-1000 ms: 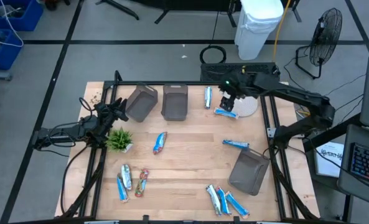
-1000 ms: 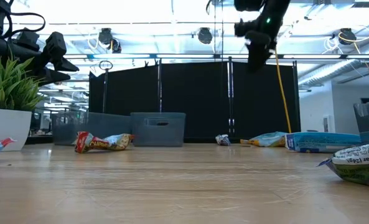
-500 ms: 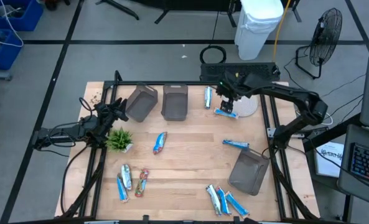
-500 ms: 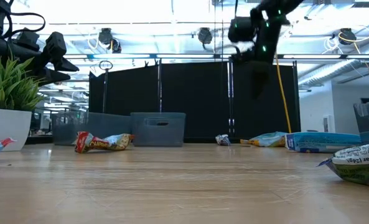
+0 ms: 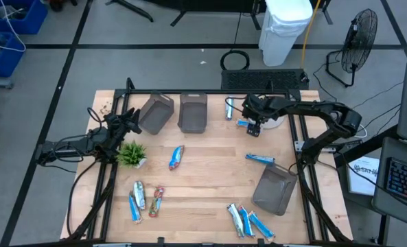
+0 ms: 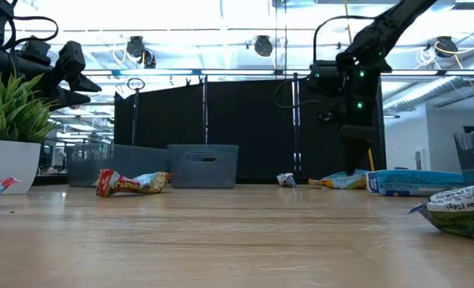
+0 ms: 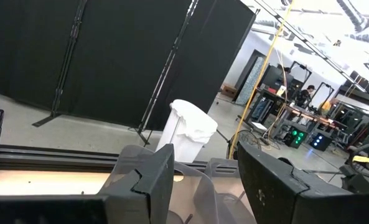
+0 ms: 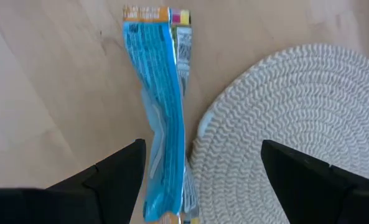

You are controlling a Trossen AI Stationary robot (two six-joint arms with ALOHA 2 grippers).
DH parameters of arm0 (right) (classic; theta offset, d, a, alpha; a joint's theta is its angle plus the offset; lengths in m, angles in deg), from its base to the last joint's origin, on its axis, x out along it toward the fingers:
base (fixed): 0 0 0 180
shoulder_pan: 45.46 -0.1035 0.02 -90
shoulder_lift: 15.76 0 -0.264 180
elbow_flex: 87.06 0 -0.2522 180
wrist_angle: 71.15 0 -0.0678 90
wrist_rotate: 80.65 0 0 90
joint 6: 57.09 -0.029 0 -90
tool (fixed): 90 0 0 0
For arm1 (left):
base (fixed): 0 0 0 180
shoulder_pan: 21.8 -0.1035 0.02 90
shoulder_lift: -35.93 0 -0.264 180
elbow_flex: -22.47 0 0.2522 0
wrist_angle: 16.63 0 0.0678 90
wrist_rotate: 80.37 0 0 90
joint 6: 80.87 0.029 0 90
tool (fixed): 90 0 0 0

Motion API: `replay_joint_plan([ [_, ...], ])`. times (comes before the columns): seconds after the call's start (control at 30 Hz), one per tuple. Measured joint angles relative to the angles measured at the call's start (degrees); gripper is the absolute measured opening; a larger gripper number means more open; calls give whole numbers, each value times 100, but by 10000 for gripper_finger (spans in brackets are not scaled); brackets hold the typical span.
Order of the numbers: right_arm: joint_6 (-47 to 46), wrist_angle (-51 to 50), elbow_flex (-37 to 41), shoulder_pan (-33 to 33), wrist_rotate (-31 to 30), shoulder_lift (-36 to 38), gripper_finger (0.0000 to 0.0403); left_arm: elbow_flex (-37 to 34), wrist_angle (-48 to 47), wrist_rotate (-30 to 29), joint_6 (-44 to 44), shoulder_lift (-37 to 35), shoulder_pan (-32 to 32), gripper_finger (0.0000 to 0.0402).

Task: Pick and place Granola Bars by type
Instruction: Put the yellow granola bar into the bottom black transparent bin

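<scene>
A blue-wrapped granola bar [image 8: 165, 118] lies flat on the wooden table [image 5: 210, 171] near its far right corner, one long edge touching the rim of a round woven mat [image 8: 296, 130]. The right gripper [image 8: 200, 165] hangs directly above this bar with its jaws spread wide and nothing between them; the bar lies lengthwise in the gap, nearer one finger than the other. The remaining bars are scattered: one upright strip [image 5: 228, 108] just beside the far bins, one [image 5: 260, 159] near the tilted bin [image 5: 274, 189] at right, one at table centre [image 5: 176, 157], a cluster [image 5: 247, 221] at the near edge, and three [image 5: 145, 200] at near left. Two grey-brown rectangular bins [image 5: 174, 114] stand at the far edge. The left gripper [image 7: 206, 177] waits above the table's left side beside a small green plant [image 5: 132, 154], its jaws partly apart and empty. Probable hazards: the finger on the mat side may land on the raised weave or snag it, so the jaws close unevenly; the glossy, crinkled film is slippery and thin, so a shallow pinch could slide off or merely buckle the wrapper. The wrapper is smooth and reflective with crimped ends; the mat is coarse and ribbed; the table is matt wood grain.
</scene>
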Motion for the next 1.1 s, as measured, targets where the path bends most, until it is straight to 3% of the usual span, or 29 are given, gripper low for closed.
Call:
replay_joint_plan([
  [0.23, 21, 211, 247, 0, 38, 0, 299, 0, 0, 0, -1, -1, -1, 182],
  [0.53, 21, 300, 403, -2, 145, 0, 250, 0, 0, -1, -1, 1, 0, 182],
  [1.1, -130, 153, 325, -343, 121, 270, 13, 0, 1, 0, 2, 1, -1, 182],
])
